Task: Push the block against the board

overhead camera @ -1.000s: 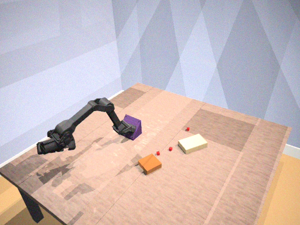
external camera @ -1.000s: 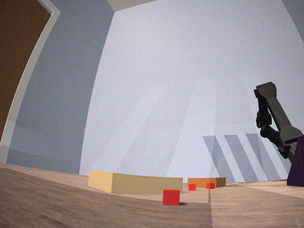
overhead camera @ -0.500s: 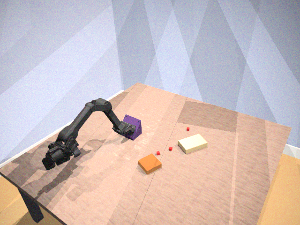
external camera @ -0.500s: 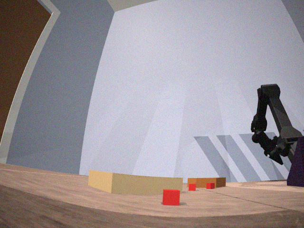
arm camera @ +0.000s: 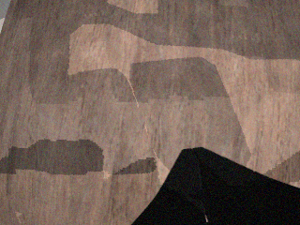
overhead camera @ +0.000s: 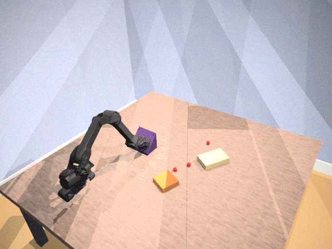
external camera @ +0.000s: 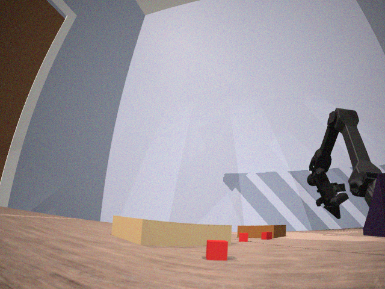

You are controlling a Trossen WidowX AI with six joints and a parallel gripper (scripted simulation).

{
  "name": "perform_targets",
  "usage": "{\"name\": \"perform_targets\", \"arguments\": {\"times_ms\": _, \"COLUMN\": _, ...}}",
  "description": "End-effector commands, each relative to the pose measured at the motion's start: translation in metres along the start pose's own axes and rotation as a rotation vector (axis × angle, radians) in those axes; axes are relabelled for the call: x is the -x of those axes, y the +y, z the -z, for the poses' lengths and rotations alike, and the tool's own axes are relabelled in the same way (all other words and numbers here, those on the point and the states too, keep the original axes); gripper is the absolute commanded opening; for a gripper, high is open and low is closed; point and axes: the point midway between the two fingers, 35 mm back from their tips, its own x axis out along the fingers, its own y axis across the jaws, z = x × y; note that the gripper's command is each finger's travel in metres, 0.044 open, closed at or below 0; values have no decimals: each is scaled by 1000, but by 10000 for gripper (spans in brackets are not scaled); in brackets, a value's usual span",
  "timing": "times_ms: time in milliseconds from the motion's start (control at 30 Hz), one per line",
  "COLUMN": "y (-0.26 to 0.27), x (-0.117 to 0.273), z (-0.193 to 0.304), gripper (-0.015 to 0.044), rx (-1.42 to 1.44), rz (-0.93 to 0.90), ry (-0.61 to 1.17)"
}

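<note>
The square block (overhead camera: pixel 165 181) (external camera: pixel 254 231) is orange and lies flat on the table. The board (overhead camera: pixel 213 158) (external camera: pixel 186 233) is a pale yellow, longer block, lying flat to the right of the block and farther back in the top view. The two stand clearly apart, with a gap between them. My gripper (overhead camera: pixel 65 195) (external camera: pixel 337 215) (arm camera: pixel 191 157) is shut and empty, the fingers together in the wrist view. It is low at the far left in the top view, well away from both parts. Only table and shadows show ahead of it in the wrist view.
A small red cube (overhead camera: pixel 175 169) (external camera: pixel 266 235) is close behind the block. A second red cube (overhead camera: pixel 188 164) (external camera: pixel 243 237) is between block and board, and a third (overhead camera: pixel 208 142) (external camera: pixel 216 250) is behind the board. A purple wedge (overhead camera: pixel 152 144) (external camera: pixel 375 214) stands at the arm's base.
</note>
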Motion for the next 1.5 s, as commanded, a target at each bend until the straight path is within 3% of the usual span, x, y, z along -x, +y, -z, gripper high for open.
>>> {"name": "perform_targets", "arguments": {"times_ms": 0, "y": 2, "x": 1, "z": 18, "gripper": 0, "rx": 68, "rz": -16, "ry": 46}}
{"name": "perform_targets", "arguments": {"times_ms": 900, "y": -3, "x": 31, "z": 144, "gripper": 0, "rx": 599, "rz": -141, "ry": 326}}
{"name": "perform_targets", "arguments": {"times_ms": 1467, "y": -34, "x": 70, "z": 219, "gripper": 0, "rx": 966, "rz": -227, "ry": 481}}
